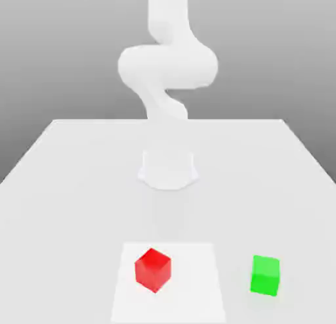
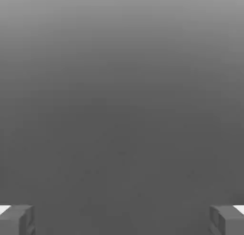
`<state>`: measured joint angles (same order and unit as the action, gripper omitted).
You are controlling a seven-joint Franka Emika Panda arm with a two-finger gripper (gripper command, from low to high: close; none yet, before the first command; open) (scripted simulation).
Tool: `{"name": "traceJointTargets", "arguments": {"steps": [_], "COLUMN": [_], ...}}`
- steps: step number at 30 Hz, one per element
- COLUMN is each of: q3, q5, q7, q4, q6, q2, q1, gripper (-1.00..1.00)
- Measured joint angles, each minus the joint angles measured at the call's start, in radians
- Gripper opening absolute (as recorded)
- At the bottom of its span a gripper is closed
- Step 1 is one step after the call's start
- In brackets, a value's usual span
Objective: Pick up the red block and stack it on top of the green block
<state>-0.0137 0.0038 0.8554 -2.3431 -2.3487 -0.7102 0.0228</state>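
Note:
The red block [image 1: 153, 270] is a small bright red cube resting on the white table near its front edge, slightly toward the exterior view's left of centre. The green block [image 1: 265, 275] is a cube of about the same size, standing on the table toward the exterior view's right, well apart from the red one. In the hand view my gripper [image 2: 122, 219] is open, its two grey fingertips [image 2: 16, 219] far apart with nothing between them, against a plain grey background. The white arm [image 1: 167, 66] rises behind the blocks, at the far middle of the table.
The arm's round base [image 1: 168, 170] sits on the table [image 1: 65, 185] behind the blocks. A slightly lighter square patch [image 1: 197, 296] lies under the red block. Open table surface runs to both sides of the base.

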Motion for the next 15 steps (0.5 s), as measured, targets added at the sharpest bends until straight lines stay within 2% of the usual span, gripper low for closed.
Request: {"name": "traceJointTargets", "arguments": {"steps": [15], "q3": [-0.069], "q5": [-0.008], "q7": [0.362], "q4": [-0.263], "q6": [-0.299], "q2": [0.551], "q1": [0.114], "gripper": [0.00]}}
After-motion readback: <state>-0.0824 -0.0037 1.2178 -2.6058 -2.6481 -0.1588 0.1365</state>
